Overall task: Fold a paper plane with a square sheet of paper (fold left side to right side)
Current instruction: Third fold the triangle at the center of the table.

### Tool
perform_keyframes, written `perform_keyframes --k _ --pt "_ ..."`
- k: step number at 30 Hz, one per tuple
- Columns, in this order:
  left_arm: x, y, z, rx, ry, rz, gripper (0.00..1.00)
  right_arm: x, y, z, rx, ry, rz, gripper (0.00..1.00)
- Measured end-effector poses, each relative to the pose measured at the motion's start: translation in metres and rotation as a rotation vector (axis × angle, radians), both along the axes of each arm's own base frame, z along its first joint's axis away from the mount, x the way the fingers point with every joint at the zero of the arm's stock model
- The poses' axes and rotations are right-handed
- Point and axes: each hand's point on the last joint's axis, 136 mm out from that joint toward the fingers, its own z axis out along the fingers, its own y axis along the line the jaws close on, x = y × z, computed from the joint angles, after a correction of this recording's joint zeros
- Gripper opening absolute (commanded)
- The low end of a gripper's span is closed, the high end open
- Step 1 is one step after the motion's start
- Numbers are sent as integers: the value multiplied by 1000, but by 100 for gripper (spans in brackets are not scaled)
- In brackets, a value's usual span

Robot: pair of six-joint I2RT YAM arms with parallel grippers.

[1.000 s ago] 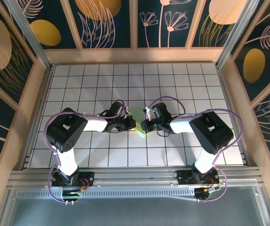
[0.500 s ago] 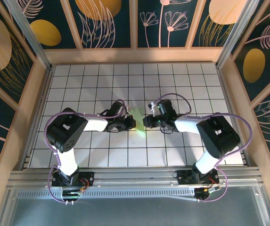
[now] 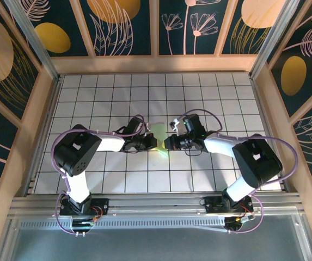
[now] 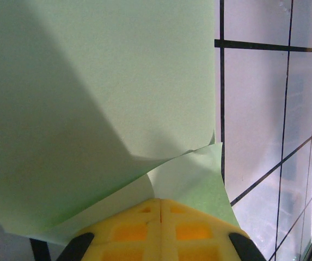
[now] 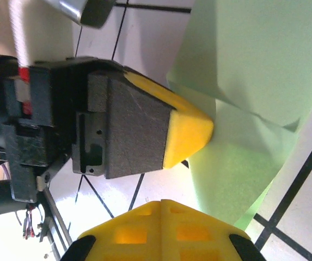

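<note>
So the pale green paper (image 3: 159, 132) sits about in the middle of the tiled worktop (image 3: 90, 98), right in the gap between the two arms. It's not flat, part of it curls up off the tiles. The left tool (image 3: 151, 143) is at the paper's left edge and the right tool (image 3: 168, 143) is at its right, tips pointing at each other and close together. On the left wrist cam the yellow fingers (image 4: 134, 223) are squeezed together with just a seam between them. Nothing's pinched that I can see, and the paper bends over itself right in front of the tip. From the right wrist cam you can see that left tip touching the paper's folded edge. The right tool is closed tight too, with the paper just beside it, not in its grip.
</note>
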Motion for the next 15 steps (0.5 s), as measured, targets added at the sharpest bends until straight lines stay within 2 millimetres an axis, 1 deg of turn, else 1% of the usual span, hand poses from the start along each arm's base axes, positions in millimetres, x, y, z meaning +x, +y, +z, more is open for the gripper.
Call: perform_keyframes --k 7,15 --pt "1 0 0 0 0 0 0 -7 1 -19 -15 76 9 0" --pt "1 0 0 0 0 0 0 -13 3 -28 -29 99 24 0"
